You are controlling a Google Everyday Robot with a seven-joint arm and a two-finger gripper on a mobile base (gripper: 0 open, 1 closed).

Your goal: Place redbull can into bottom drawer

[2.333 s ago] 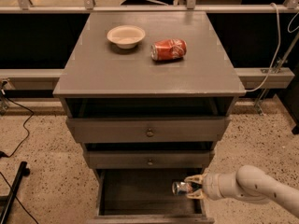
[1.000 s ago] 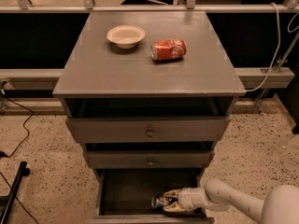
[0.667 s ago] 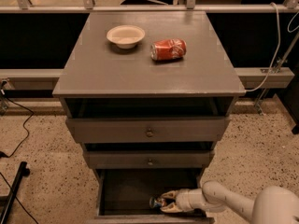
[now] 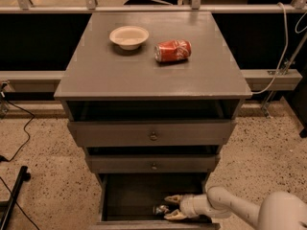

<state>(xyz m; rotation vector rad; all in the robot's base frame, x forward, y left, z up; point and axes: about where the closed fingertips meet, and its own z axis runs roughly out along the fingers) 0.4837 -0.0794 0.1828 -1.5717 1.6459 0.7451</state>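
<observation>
Down inside the open bottom drawer (image 4: 129, 195), my claw (image 4: 169, 208) reaches in from the right, its fingers spread apart. The redbull can (image 4: 160, 209) sits between their tips, low on the dark drawer floor; I cannot tell whether they touch it. On the desk (image 4: 96, 75) above, a white bowl (image 4: 128, 36) stands near a tipped red soda can (image 4: 173, 51).

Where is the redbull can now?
Low centre-right in the camera view, the redbull can is inside the open bottom drawer, at the tip of the gripper.
</observation>
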